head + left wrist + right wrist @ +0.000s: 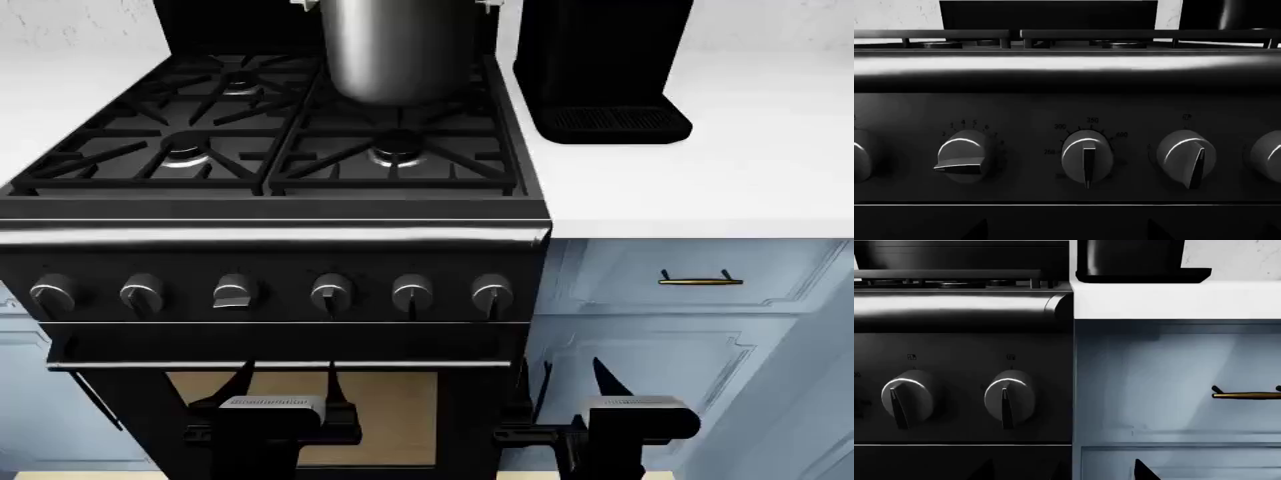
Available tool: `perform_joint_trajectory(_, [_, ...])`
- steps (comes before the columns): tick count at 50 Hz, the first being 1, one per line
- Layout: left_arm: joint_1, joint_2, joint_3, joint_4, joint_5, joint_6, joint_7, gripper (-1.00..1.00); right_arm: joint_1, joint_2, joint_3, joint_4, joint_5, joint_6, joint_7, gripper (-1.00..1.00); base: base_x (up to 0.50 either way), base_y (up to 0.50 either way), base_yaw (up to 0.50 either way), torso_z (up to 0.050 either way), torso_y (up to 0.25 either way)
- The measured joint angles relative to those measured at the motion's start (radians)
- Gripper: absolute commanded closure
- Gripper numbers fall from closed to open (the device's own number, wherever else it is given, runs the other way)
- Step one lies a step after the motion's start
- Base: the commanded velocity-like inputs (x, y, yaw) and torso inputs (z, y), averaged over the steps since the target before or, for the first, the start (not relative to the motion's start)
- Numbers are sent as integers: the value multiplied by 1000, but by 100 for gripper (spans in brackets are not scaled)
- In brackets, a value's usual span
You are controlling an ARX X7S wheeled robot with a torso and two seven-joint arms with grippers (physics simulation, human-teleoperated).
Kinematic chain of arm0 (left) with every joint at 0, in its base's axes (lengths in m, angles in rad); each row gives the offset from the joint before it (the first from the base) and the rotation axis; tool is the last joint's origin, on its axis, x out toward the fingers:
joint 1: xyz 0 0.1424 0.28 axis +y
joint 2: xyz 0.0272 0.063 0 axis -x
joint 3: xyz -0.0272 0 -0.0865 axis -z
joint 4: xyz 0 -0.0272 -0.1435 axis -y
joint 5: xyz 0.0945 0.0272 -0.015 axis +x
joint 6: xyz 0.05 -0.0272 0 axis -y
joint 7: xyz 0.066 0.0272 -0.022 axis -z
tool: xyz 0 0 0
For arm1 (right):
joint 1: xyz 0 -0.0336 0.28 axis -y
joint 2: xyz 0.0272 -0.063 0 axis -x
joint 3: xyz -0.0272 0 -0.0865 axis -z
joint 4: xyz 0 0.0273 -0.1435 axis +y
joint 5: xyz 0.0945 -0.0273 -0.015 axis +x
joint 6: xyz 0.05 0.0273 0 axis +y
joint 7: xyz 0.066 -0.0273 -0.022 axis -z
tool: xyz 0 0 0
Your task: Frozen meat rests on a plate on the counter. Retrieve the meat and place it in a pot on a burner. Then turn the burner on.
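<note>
Steel pot (398, 50) hangs in the air above the right burners at top centre of the head view, the meat unseen, and both grippers, left (283, 388) and right (571, 385), hang released and empty below the knobs (330, 292), where choosing a wrong knob would light another burner.

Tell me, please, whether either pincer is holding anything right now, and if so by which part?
Nothing is held. The left pincer and right pincer both hang open and empty in front of the stove, below its knobs.
</note>
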Motion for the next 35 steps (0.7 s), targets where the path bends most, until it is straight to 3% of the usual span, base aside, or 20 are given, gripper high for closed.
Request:
perform_joint_trajectory(23, [-3, -48, 61, -10, -35, 2, -51, -100, 3, 45, -44, 1, 44, -10, 75, -100, 0, 0, 0, 0, 0])
perform_joint_trajectory(35, [-5, -66, 86, -11, -52, 1, -73, -100, 2, 67, -70, -7, 56, -10, 100, -100, 0, 495, 0, 0, 0])
